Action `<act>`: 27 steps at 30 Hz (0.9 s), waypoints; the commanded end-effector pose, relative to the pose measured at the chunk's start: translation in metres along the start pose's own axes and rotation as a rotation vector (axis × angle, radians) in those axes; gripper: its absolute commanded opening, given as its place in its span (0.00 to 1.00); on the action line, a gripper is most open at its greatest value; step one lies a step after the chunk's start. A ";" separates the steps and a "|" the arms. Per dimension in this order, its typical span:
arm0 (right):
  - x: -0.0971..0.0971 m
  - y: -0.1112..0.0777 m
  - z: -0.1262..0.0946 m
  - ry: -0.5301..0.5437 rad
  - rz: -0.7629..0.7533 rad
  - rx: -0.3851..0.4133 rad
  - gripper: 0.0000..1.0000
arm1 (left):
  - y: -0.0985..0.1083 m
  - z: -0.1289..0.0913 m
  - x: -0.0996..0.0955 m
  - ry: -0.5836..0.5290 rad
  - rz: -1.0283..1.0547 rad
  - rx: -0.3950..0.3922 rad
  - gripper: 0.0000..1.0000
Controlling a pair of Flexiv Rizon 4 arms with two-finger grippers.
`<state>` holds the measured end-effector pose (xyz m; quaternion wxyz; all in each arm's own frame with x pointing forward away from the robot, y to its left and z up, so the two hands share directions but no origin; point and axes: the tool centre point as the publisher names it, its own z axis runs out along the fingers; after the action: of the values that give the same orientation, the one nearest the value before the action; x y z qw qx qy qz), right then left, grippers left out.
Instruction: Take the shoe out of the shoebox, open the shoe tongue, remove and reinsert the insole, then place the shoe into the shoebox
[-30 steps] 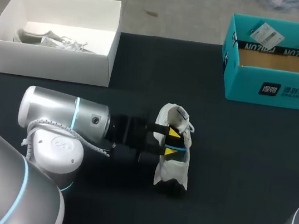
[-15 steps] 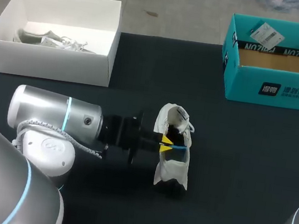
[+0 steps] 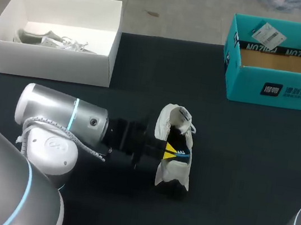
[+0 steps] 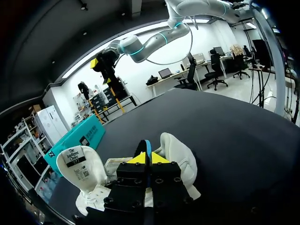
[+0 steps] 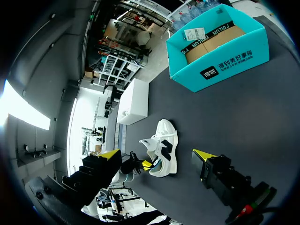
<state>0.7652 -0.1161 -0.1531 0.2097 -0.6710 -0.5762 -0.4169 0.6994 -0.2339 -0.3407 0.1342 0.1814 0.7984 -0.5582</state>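
The right end effector hung over the dark surface, its two yellow-tipped fingers spread wide with nothing gripped between them. Ahead of it, a white shoe with a black side mark rested on the surface. The left end effector met the shoe at its opening. Farther off sat an open teal shoebox and, well apart from it, a white box.
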 end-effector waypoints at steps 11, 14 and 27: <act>0.000 -0.001 0.000 -0.003 0.001 -0.001 1.00 | -0.012 -0.011 -0.008 0.006 0.007 -0.042 0.69; 0.000 -0.001 0.000 -0.003 0.001 -0.001 1.00 | -0.013 -0.012 -0.010 0.008 0.016 -0.049 0.62; 0.000 -0.001 0.000 -0.003 0.001 -0.001 1.00 | -0.022 -0.020 -0.022 0.162 0.084 -0.057 0.00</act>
<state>0.7652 -0.1162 -0.1531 0.2097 -0.6710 -0.5762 -0.4169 0.7007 -0.2290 -0.3172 0.1394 0.2194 0.8075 -0.5295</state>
